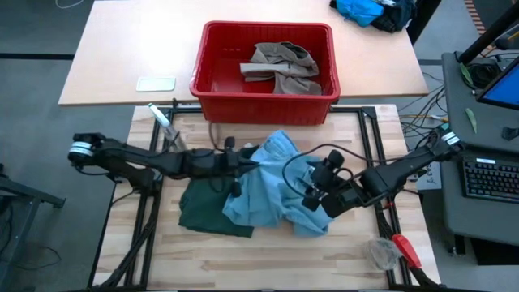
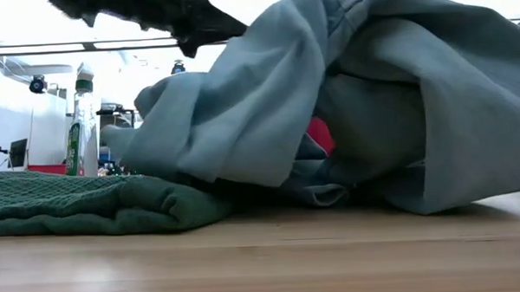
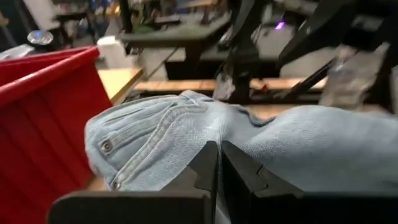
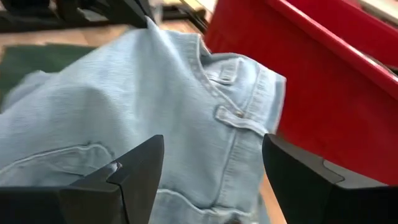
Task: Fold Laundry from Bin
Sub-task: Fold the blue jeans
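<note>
The light blue denim trousers lie bunched in the middle of the table. Their left part rests on the dark green shorts, which lie flat on the wood. My left gripper reaches in from the table's left and is shut on the denim. My right gripper stands open over the trousers' right part; I cannot tell whether it touches them. The red bin stands beyond the trousers, with a khaki-taupe piece lying on its floor. My left gripper pinches a ridge of the denim on the heap's left side, near a riveted pocket, between its two shut fingers. It comes nearly level from the table's left. The cloth rises to a peak at the fingers and drapes slack from there onto the shorts and the table.
A bottle with a green label is near the table's far left corner. A clear bag and a red-handled tool lie at the near right. A bright blue cloth heap sits far right, beyond the bin. Bare wood runs along the near edge.
</note>
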Motion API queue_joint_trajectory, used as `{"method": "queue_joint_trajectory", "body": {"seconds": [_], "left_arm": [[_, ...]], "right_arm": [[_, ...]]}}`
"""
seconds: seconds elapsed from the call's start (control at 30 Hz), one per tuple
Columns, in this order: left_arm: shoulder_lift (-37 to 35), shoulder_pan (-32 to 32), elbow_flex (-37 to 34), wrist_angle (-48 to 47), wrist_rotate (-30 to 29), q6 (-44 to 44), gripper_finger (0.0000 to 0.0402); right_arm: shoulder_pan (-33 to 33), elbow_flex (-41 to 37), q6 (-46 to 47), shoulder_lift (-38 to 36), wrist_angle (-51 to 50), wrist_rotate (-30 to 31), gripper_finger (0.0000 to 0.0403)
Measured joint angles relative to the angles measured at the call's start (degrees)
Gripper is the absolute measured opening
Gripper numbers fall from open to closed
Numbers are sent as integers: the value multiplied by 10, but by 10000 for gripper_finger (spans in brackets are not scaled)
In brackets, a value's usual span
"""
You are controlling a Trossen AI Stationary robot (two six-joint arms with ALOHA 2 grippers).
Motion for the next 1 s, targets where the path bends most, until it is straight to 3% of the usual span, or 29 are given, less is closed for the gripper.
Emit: {"method": "queue_joint_trajectory", "body": {"seconds": [0.13, 0.27, 0.6, 0.8, 1.0], "left_arm": [[-21, -9, -72, 103, 55, -1, 0], [-23, -34, -111, 112, 100, -6, 0], [19, -110, -151, 76, 108, -94, 0], [70, -115, -132, 73, 119, -133, 0], [77, -114, -96, 42, 120, -126, 23]], "right_arm": [[-5, -47, -45, 3, 129, -1, 264], [-16, -90, -21, 3, 220, -2, 267], [-42, -151, 95, 3, 230, -7, 258], [-48, -163, 119, 3, 237, -13, 260], [-47, -168, 104, 3, 248, -69, 254]]}}
